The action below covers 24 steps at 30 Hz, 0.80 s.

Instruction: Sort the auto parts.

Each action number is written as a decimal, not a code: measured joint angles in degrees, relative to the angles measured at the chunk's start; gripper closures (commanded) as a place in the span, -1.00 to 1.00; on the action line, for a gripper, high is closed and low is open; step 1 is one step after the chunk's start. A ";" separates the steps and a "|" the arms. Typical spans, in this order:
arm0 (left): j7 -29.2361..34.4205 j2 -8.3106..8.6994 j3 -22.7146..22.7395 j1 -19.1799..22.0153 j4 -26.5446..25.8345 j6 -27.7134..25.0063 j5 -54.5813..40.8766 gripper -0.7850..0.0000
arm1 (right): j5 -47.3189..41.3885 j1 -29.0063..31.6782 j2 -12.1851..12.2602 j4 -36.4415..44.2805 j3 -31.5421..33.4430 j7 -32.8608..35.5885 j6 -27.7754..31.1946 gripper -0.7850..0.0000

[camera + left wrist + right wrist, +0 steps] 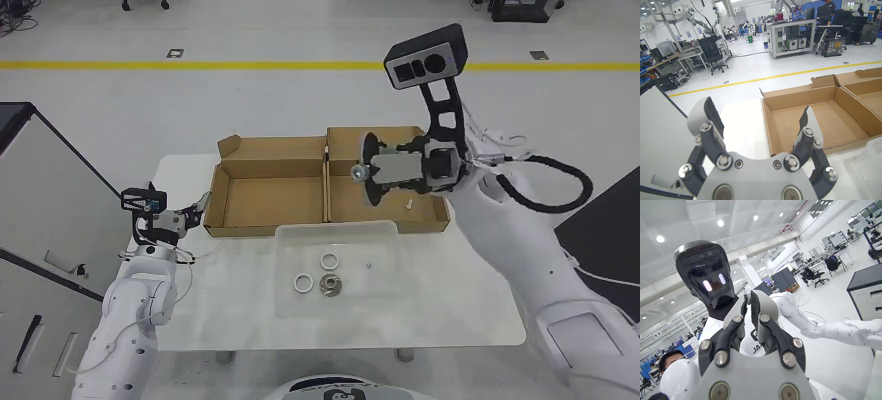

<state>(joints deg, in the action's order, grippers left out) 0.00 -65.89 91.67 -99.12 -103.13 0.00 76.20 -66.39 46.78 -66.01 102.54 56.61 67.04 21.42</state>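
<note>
"Right wrist view: how do the jaws stand?"
"The right gripper (748, 297) is clamped on a small metal part (748, 300), over the right box (345, 205)."
"And the left gripper (758, 106)?"
"Jaws apart, beside the left box (838, 121). Two rings (328, 260) lie in the tray (430, 280)."

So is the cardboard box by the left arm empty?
Empty: the box floor is bare cardboard in the left wrist and top views.
</note>
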 measured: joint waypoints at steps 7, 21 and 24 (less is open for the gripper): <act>0.00 0.00 0.00 0.00 0.00 0.00 0.00 -1.00 | -12.39 1.94 -1.71 0.51 -0.60 3.65 3.37 1.00; 0.00 0.00 0.00 0.00 0.00 0.00 0.00 -1.00 | -20.82 4.70 -4.21 0.25 1.88 8.65 4.98 1.00; 0.00 0.00 0.00 0.00 0.00 0.00 0.00 -1.00 | -18.83 4.48 -4.52 -0.10 2.35 8.09 4.26 1.00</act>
<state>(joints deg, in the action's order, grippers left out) 0.00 -65.89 91.67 -99.12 -103.13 0.00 76.20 -85.22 51.26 -70.53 102.44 58.96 75.13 25.68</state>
